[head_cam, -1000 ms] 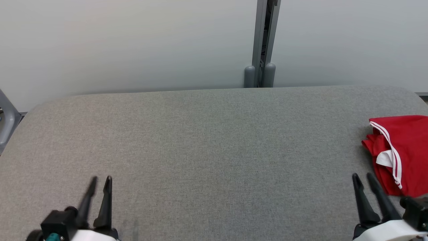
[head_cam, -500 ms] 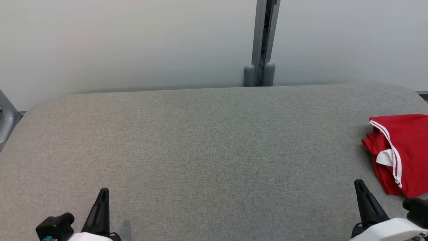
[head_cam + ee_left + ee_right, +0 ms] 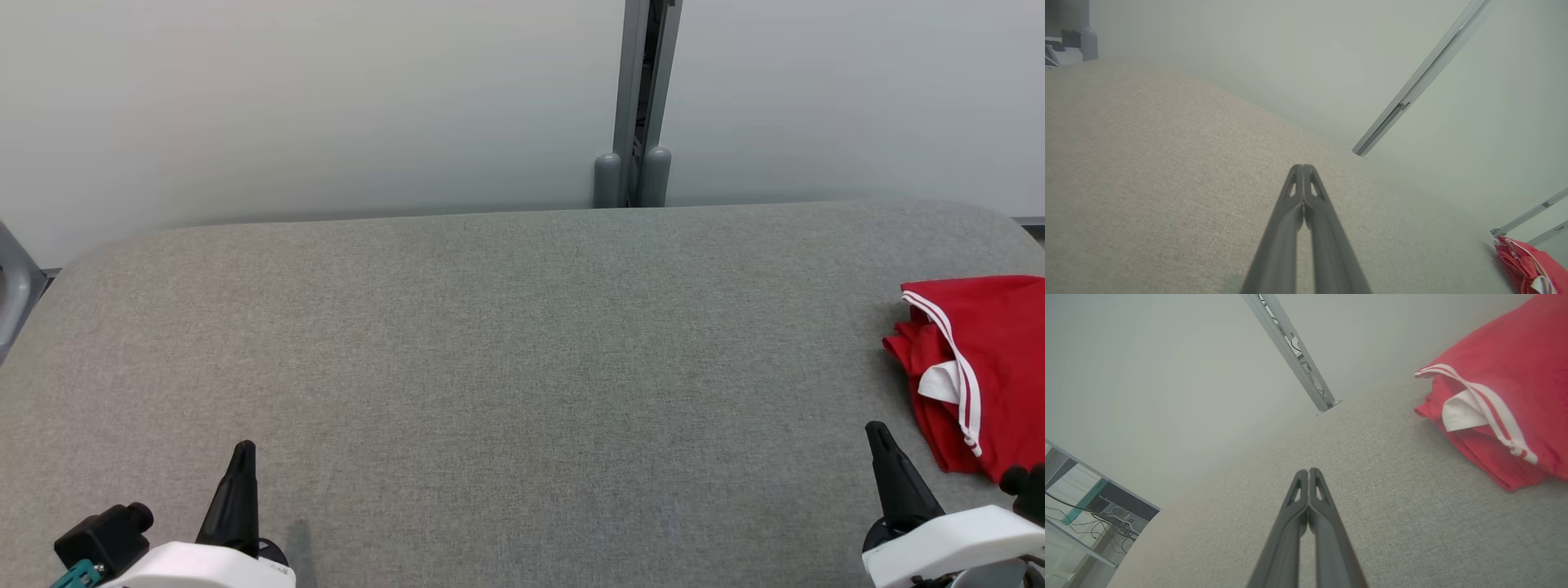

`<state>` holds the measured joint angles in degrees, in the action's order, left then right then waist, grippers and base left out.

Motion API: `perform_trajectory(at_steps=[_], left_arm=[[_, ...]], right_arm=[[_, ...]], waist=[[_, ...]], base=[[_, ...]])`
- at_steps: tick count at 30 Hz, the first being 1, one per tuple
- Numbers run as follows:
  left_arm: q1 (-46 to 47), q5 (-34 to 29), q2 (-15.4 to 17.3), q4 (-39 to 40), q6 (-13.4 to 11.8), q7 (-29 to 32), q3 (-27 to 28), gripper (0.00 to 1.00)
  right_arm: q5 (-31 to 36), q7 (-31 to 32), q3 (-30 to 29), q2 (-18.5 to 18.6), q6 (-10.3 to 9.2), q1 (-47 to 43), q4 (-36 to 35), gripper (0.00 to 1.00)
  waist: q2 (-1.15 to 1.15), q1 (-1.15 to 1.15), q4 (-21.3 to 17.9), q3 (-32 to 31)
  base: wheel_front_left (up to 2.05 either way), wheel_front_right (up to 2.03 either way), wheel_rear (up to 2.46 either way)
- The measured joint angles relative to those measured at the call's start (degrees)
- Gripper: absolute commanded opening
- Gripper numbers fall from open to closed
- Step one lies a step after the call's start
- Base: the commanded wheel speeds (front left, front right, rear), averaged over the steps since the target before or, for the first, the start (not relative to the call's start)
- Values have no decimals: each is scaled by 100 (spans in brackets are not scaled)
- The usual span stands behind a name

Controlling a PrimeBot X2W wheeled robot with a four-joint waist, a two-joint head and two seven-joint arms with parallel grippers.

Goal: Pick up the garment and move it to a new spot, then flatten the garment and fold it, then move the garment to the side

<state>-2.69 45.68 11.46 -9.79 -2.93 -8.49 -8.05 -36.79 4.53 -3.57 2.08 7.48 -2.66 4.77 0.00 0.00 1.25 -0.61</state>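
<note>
One red, white-striped garment lies at the right edge of the grey table. The two grippers, left gripper and right gripper, are clenched on nothing.

No writing, label, brand, number or sign could be read anywhere. The garment carried two plain white stripes and a white patch, and no legible print showed on either.
</note>
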Motion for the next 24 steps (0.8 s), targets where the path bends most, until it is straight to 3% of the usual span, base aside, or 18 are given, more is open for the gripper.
perform_trajectory(at_steps=[24], left_arm=[[339, 1533, -300, -212, 339, 293, 402, 0]], right_arm=[[-1770, 240, -172, 12, 0, 509, 569, 0]], waist=[[0, 0, -28, 61]], base=[[0, 0, 0]])
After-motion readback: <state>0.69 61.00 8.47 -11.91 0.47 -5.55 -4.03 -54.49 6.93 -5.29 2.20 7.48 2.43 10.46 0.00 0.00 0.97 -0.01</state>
